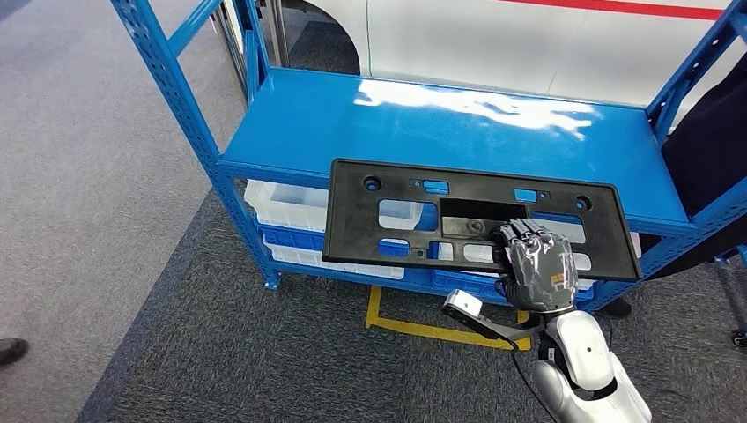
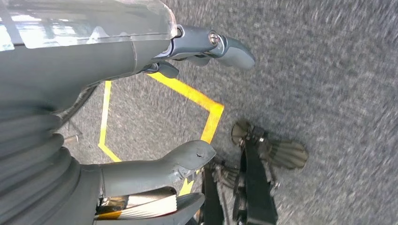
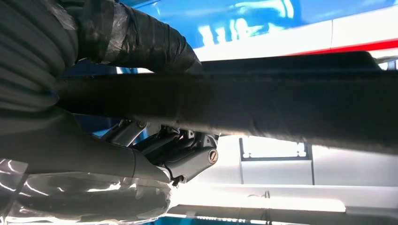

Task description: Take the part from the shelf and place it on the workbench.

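The right hand (image 1: 539, 267) grips the black part (image 1: 414, 220) at its near edge, fingers curled over the top and thumb under it, holding the panel level just above the front edge of the blue shelf (image 1: 299, 132). White bins (image 1: 286, 204) sit on the tier beneath. The left hand (image 2: 155, 103) hangs over grey carpet (image 2: 328, 70) and yellow floor tape (image 2: 206, 105), fingers spread and holding nothing.

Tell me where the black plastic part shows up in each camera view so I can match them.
Head view: the black part spans the picture's middle, over the blue shelf's front edge, the right hand gripping it.
Right wrist view: its dark edge runs across the picture from that hand.
Left wrist view: absent; the left hand hangs over carpet.
Shared landmark: the shelf's glossy blue top.
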